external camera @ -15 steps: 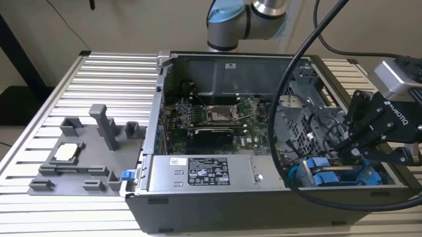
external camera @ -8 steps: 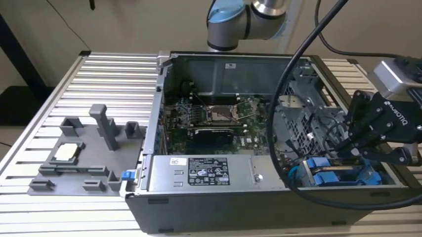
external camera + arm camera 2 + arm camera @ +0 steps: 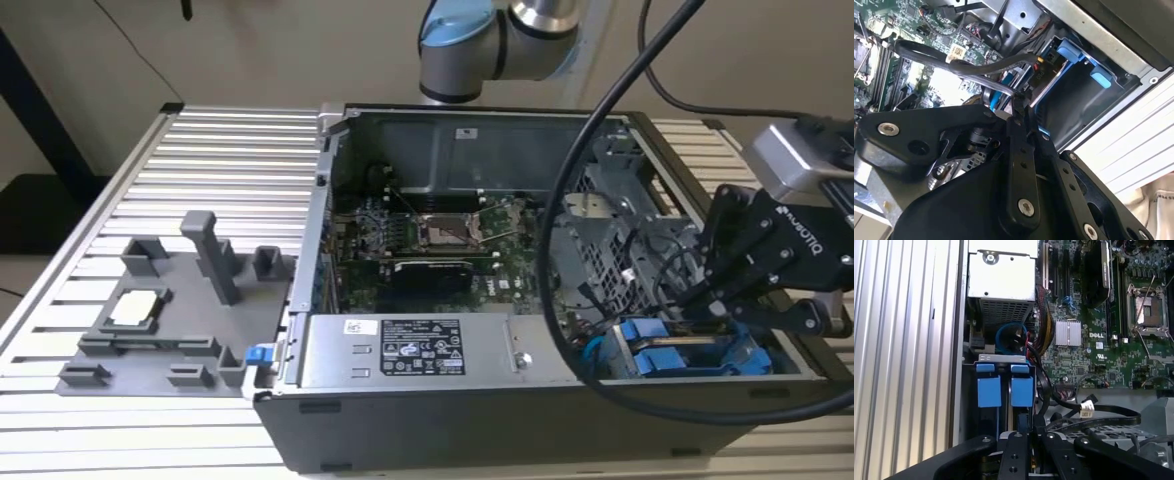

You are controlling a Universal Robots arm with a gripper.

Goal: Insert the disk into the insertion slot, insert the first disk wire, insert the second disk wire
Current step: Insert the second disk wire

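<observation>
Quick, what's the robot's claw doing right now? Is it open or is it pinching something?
Gripper: shut on a thin black wire, down by the blue-trimmed drive bay.

Blue frames (image 3: 1004, 390) on the drives, green circuit board (image 3: 1089, 355), black gripper (image 3: 1021, 107), grey ribbed table (image 3: 134, 200), silver-grey pc case (image 3: 400, 410).

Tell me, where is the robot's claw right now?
In the exterior view the gripper is at the view's right, reaching down into the open computer case just above the blue-trimmed drive bays, among black cables.
</observation>
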